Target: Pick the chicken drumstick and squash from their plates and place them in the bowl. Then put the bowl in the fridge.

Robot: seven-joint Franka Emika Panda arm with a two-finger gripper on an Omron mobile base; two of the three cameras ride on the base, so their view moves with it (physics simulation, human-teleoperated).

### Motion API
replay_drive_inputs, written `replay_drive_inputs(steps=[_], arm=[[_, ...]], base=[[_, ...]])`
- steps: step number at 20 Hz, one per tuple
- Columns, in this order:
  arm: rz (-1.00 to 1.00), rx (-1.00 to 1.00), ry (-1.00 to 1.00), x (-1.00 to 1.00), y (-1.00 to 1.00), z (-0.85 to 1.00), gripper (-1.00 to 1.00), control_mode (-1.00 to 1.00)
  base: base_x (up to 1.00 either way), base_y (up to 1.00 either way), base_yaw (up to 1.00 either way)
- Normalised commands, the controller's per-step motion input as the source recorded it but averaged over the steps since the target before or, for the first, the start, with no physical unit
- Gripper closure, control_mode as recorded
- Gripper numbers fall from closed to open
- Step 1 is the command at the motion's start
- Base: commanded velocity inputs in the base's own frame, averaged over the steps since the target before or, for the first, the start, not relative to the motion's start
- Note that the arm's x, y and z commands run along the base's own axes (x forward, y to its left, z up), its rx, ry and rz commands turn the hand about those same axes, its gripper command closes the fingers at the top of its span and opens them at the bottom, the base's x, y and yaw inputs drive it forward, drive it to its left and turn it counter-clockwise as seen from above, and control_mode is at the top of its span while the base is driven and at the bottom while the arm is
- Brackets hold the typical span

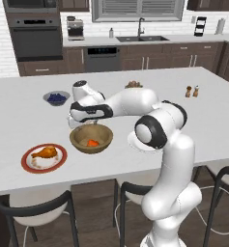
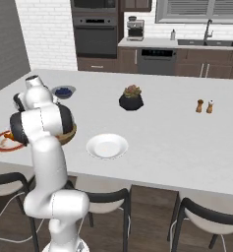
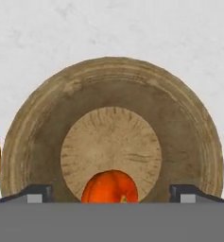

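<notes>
Far left on the table: chicken drumstick on red-rimmed plate, long axis roughly sideways, plump end right, near the front edge. Next right: bowl with squash inside. Directly above: fingers spread wide, empty. Further right: white plate, bare. Probably next: short shift left to drumstick; open room around.

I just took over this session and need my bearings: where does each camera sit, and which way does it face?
Left base view: behind the arm's left, facing the island; arm rises lower right, jaws above the bowl holding the squash; drumstick on red-rimmed plate.
Right base view: behind its right; arm lower left, white plate empty.
Hand view: on the hand, looking down into the bowl; dark fingertips wide apart.
Shared: bowl in all three; squash in two.
</notes>
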Motion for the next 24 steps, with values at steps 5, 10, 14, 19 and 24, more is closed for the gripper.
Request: replay_drive_inputs(steps=[5,10,14,19,24], arm=[[0.28,0.0,-0.07,-0.91,0.51,0.76,-1.0,-1.0],[0.54,0.0,0.07,-0.59,0.7,0.35,-1.0,-1.0],[0.62,0.0,0.14,-0.31,0.9,-0.21,-1.0,-1.0],[0.61,0.0,0.03,-0.03,0.82,-0.49,-1.0,-1.0],[0.31,-0.08,0.0,0.24,0.56,-0.43,-1.0,-1.0]], base=[[0.0,0.0,0.0],[0.0,0.0,0.0],[0.0,0.0,0.0],[0.0,0.0,0.0],[0.0,0.0,0.0]])
